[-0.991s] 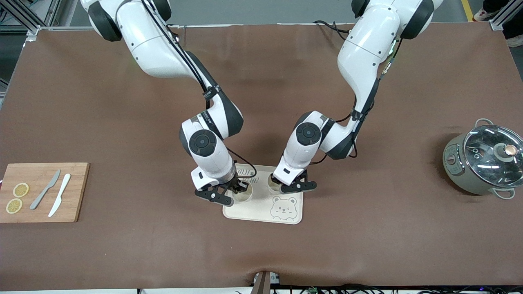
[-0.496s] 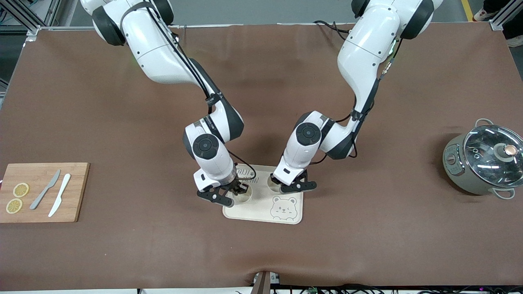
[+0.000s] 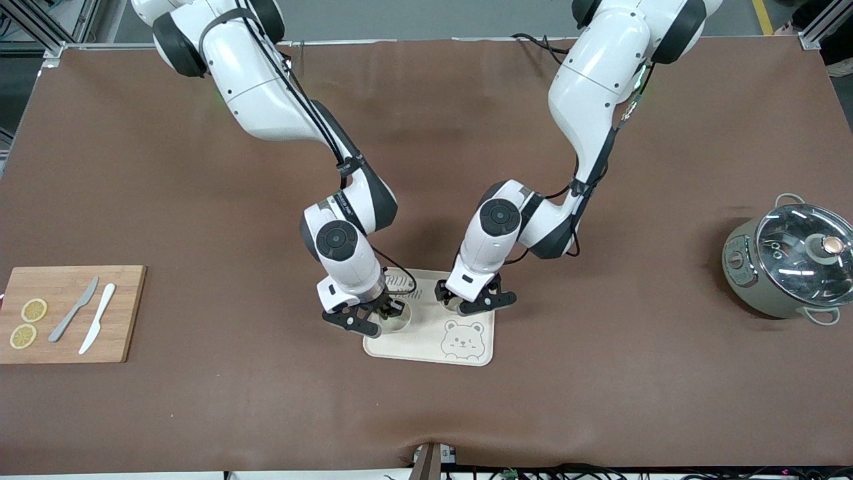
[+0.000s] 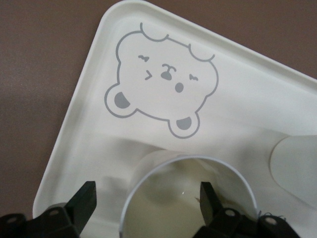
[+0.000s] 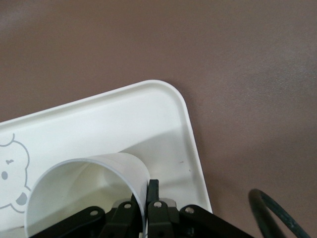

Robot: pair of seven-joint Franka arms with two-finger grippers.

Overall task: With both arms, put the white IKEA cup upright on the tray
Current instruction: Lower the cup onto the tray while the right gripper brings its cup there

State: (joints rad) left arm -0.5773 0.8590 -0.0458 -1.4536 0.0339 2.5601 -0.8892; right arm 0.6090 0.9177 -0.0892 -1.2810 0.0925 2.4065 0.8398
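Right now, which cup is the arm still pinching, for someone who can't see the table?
Find the cream tray with the bear face mid-table. Two white cups stand upright on it. It is the cup toward the cutting board end, its rim pinched by the right gripper; the other cup sits between open fingers.

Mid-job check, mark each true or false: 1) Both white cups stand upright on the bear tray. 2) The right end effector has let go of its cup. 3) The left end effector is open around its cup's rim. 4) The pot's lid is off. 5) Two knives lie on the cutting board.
1) True: both the cup under the left arm and the cup under the right arm stand mouth up on the tray.
2) False: the right end effector is shut on its cup's wall.
3) True: the left end effector has one finger on each side of the rim, not pinching it.
4) False: the glass lid sits on the pot.
5) True: two knives lie on the cutting board, beside lemon slices.
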